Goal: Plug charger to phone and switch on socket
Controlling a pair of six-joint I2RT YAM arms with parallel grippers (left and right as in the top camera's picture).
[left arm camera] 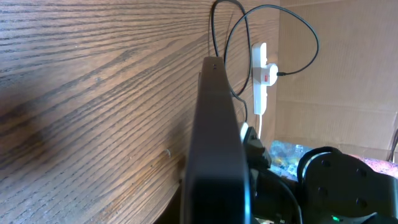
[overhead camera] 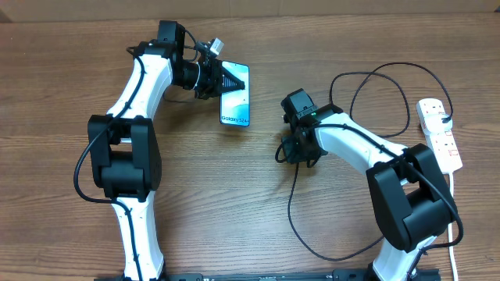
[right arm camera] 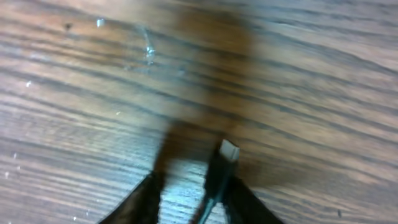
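The phone [overhead camera: 237, 97], its cyan screen lit and facing up, is at the upper middle of the table. My left gripper [overhead camera: 226, 80] is shut on its left long side. The left wrist view shows the phone [left arm camera: 214, 137] edge-on as a dark slab. The charger [overhead camera: 291, 204], a thin black cable, loops from the socket [overhead camera: 439, 133] round to my right gripper [overhead camera: 287, 150]. In the right wrist view that gripper [right arm camera: 193, 186] stands open just above the wood. The charger's plug tip [right arm camera: 228, 151] leans against the right finger [right arm camera: 244, 200], with a gap to the left finger.
The socket [left arm camera: 260, 78] shows a red switch and the black cable plugged into its side; its white cord [overhead camera: 453, 204] runs down the table's right edge. Cardboard walls stand behind the table. The right arm's dark base [overhead camera: 340, 274] sits at the front right.
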